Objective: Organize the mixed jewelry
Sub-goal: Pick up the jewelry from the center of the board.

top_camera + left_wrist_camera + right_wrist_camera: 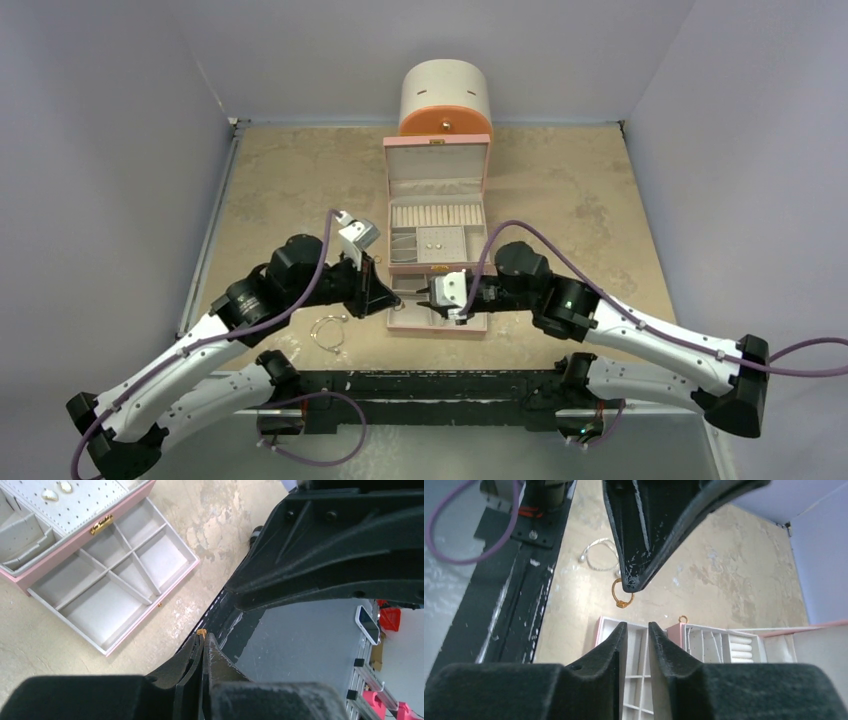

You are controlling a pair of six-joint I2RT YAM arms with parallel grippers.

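Just off the left side of the pink jewelry box (pixel 437 143), by its pulled-out drawer (pixel 150 611), the left gripper (pixel 204 640) has its jaws closed tight on a small coppery ring (pixel 622 594), which hangs from their tips. The right gripper (pixel 638 627) faces it from the box's right. Its jaws stand slightly apart above the drawer with nothing between them. A thin silvery wire bangle (pixel 328 332) lies flat on the surface (pixel 560 200) left of the box's near corner, apart from both arms. Two tiny pearly studs (pixel 50 494) sit on the perforated tray inside the box, behind the drawer.
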